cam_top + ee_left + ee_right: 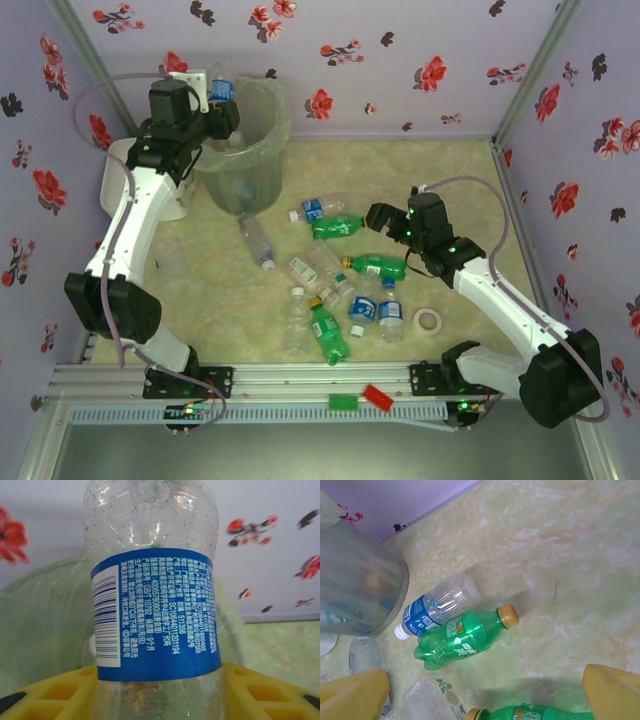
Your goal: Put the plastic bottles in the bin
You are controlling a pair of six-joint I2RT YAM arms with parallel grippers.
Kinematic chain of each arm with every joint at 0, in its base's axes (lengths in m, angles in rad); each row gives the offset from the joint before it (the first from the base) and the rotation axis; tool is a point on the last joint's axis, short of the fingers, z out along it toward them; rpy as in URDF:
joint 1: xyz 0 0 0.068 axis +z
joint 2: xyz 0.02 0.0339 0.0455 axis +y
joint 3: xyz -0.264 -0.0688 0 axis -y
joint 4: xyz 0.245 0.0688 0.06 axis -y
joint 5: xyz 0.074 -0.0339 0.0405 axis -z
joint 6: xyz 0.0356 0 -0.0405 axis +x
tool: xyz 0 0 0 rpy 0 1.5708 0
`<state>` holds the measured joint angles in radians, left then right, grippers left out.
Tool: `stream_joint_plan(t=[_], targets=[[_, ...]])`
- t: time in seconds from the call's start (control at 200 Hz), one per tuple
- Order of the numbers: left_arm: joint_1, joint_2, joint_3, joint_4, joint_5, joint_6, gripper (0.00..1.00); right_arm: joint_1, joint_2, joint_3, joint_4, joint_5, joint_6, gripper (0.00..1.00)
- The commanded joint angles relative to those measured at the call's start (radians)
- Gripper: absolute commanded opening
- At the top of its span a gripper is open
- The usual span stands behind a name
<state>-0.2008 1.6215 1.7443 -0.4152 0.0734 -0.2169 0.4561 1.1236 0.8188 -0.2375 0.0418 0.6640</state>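
Plastic bottles [300, 272] lie scattered on their sides across the middle of the table, near and to the right of the bin [250, 180], and one more is up in the air. Your left gripper [222, 108] is clenched on a clear blue-labelled bottle [221, 88] at the far left, holding it over the bin's far-left rim. From the left wrist you can see that clear blue-labelled bottle [155, 615] squeezed between the yellow fingers [260, 690], with the bin's bag-lined wall [40, 630] just behind and below it. Your right gripper [383, 217] is released, its jaws spread wide with nothing between them, and it hovers right of centre, just beside a green bottle [337, 227]. The right wrist view shows the right gripper [485, 685] with its yellow fingers [612, 695] at the near corners. Beyond them the green bottle [462, 640], orange-capped, lies on its side touching a white-capped clear bottle [432, 609] whose cap points towards the bin [355, 580]. A second green bottle [535, 713] lies at the near edge of that view, between the fingers, and a crushed clear bottle [432, 700] lies just left of it. A tape roll [429, 321] rests near the right side of the table, apart from the bottles. A white box [117, 160] stands to the left of the bin, partly hidden by your left arm.
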Motion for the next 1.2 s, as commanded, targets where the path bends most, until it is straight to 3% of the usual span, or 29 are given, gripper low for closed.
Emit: stream_joint_plan(t=[0.0,0.18,0.46,0.68,0.82,1.0,1.195], targets=[[0.016,0.049,0.053,-0.068,-0.035,0.026,0.49,-0.007,0.006,-0.003,-0.033,-0.019,0.002,1.00],[0.020,0.123,0.087,-0.095,-0.049,0.025,0.55,-0.007,-0.007,-0.001,-0.055,-0.019,0.003,1.00],[0.020,0.145,0.158,-0.156,-0.030,0.001,0.99,-0.007,-0.017,0.012,-0.080,-0.010,0.003,1.00],[0.008,0.024,0.120,-0.125,0.024,-0.041,1.00,-0.007,0.011,0.025,-0.091,-0.041,-0.003,1.00],[-0.012,-0.132,-0.054,-0.021,0.031,-0.098,1.00,-0.007,0.036,0.028,-0.110,-0.063,-0.005,1.00],[-0.038,-0.387,-0.463,0.235,0.067,-0.254,1.00,-0.005,0.047,0.020,-0.171,-0.100,-0.013,1.00],[-0.133,-0.593,-0.795,0.394,0.095,-0.363,1.00,0.005,0.026,0.038,-0.302,-0.114,-0.046,1.00]])
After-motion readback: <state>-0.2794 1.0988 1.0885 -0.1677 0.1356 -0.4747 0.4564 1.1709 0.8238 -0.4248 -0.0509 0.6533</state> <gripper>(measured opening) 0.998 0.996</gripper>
